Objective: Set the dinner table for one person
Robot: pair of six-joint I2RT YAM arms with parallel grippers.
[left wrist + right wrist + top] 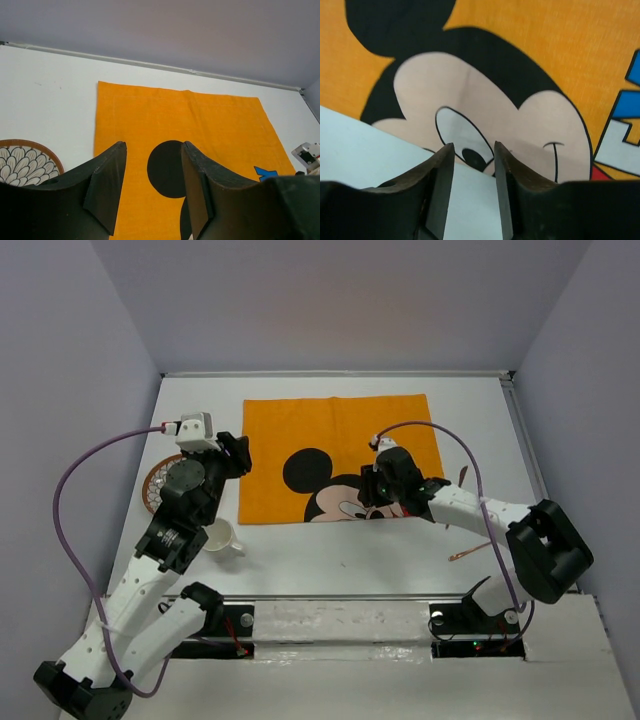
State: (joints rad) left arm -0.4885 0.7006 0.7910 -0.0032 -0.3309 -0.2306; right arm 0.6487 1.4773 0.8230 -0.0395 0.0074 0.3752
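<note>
Right hand (473,149) over Mickey Mouse placemat (535,45) edge

Left end effector (152,150) with jaws parted wide, empty; right end effector (474,147) tilted downward, jaws narrowly parted, empty.

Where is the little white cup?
In the top view, the white cup sits on the table's left side, beside the left arm, just nearer than the orange placemat's corner.
</note>
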